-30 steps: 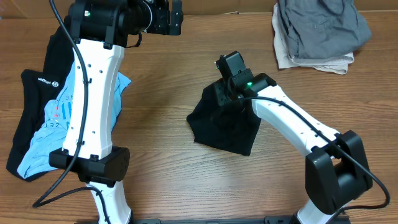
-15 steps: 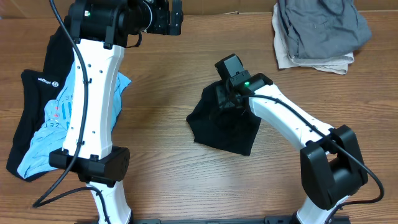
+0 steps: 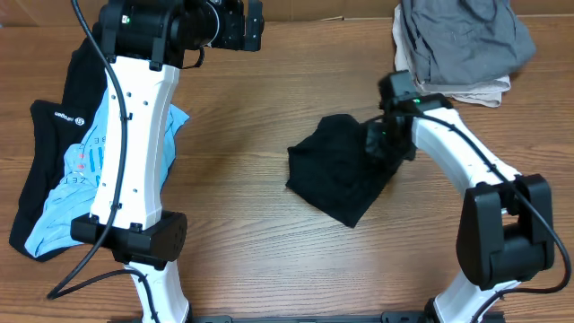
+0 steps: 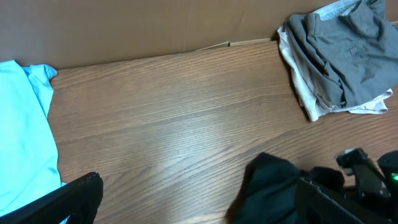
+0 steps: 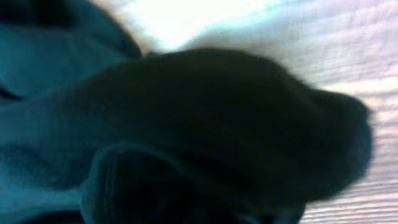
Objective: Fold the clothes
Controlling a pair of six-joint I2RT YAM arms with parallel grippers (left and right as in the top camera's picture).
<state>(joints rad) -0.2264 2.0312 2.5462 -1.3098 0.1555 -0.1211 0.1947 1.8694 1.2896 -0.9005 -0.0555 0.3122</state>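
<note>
Claw (image 3: 382, 148), right, seemingly tight on black shirt (image 3: 330, 176)

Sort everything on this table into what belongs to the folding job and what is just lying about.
Job in hand:
black shirt, pinched by the right gripper
light-blue printed tee
black garment with white logo

Lying about:
gray garment heaped on a cream garment, far corner, untouched

Right claw (image 3: 384, 148) clenched (left claw (image 4: 199, 183) agape)
</note>
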